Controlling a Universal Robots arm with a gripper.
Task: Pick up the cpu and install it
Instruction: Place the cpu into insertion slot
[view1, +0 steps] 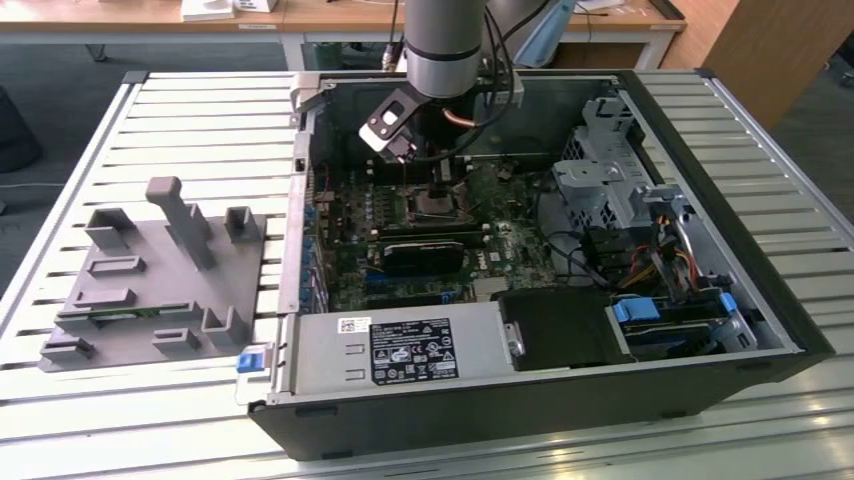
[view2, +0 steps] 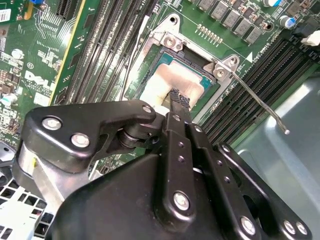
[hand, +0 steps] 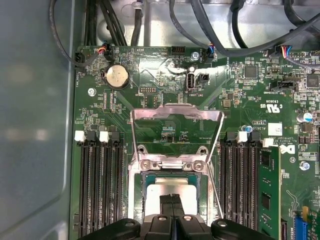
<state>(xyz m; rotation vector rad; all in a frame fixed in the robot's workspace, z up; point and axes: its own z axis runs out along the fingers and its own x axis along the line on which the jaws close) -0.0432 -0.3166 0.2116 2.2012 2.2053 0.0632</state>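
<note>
Gripper (view2: 180, 99) sat pinched shut, tips down on the cpu (view2: 167, 80), which lay in the open socket (hand: 172, 165). Light, stiff, slick-topped and fragile underneath, I'd judge; best gripped by opposite rim edges.

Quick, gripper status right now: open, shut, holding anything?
Gripper: shut, nothing held between its fingers; the tips are at the top of the cpu, which lies in the socket.
</note>
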